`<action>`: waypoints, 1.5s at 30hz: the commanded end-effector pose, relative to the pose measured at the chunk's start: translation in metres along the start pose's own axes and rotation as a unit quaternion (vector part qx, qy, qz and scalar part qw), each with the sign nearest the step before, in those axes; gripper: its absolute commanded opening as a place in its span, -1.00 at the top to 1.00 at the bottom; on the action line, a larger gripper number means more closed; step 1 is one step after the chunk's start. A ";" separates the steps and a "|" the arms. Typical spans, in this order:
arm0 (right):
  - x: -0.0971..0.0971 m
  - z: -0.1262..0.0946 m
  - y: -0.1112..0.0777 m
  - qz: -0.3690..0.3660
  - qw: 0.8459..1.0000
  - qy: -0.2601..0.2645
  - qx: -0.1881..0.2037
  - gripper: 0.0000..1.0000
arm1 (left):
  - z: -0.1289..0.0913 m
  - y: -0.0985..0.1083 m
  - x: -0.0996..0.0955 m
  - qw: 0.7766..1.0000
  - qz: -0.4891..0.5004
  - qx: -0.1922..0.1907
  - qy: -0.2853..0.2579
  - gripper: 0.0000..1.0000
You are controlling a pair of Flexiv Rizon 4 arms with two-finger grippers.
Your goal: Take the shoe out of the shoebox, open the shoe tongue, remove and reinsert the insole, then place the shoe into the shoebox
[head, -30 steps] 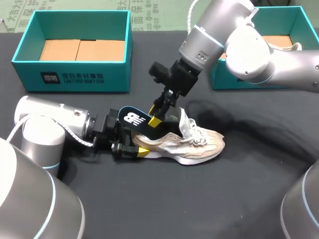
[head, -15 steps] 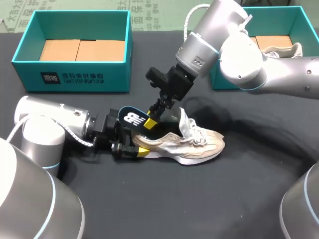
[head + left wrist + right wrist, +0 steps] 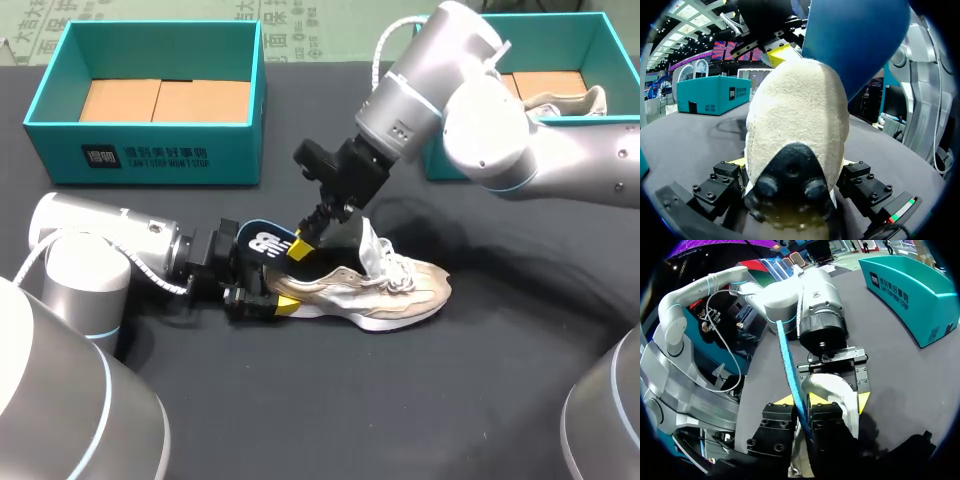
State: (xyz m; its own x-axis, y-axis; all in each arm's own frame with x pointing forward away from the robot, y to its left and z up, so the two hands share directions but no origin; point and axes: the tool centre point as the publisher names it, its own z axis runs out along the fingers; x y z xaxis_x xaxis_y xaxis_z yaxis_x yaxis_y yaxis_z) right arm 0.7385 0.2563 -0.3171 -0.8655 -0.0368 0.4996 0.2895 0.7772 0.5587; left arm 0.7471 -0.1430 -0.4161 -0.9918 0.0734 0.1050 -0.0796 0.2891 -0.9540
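A beige sneaker (image 3: 385, 285) stands upright on the black table, toe to the right. My left gripper (image 3: 268, 298) has a finger on each side of the heel (image 3: 800, 120) and holds it. A blue insole (image 3: 262, 243) sticks up out of the shoe opening. My right gripper (image 3: 303, 243) comes down from above, shut on the insole's edge; in the right wrist view the thin blue insole (image 3: 788, 360) runs between its nearly closed fingers (image 3: 802, 415). In the left wrist view the insole (image 3: 855, 40) rises above the heel.
A teal shoebox (image 3: 150, 160) with a cardboard bottom stands at the back left. A second teal box (image 3: 470, 165) at the back right holds another beige shoe (image 3: 565, 100). My right arm spans the space in front of that box.
My right gripper's fingers have come together onto the insole and shifted slightly left. The insole now sits lower in the shoe. The left gripper and shoe have stayed put.
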 end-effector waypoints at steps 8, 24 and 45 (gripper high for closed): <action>0.004 -0.004 0.028 -0.022 1.000 0.014 0.003 1.00 | 0.001 0.002 -0.001 1.000 0.000 -0.001 0.000 1.00; 0.013 -0.006 0.052 -0.067 0.995 0.049 -0.056 1.00 | 0.001 0.002 -0.001 1.000 0.000 -0.001 0.000 1.00; 0.044 -0.045 0.126 -0.087 0.977 0.038 -0.191 1.00 | 0.001 0.002 -0.001 1.000 0.000 -0.001 0.000 1.00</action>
State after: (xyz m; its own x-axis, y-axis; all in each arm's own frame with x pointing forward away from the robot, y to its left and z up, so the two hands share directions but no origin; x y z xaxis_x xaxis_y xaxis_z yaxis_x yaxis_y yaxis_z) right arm 0.7633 0.3300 -0.1966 -0.8692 -0.2427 0.4309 0.2835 0.4694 0.8363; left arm 0.7471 -0.1430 -0.4161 -0.9918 0.0734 0.1050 -0.0796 0.2892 -0.9540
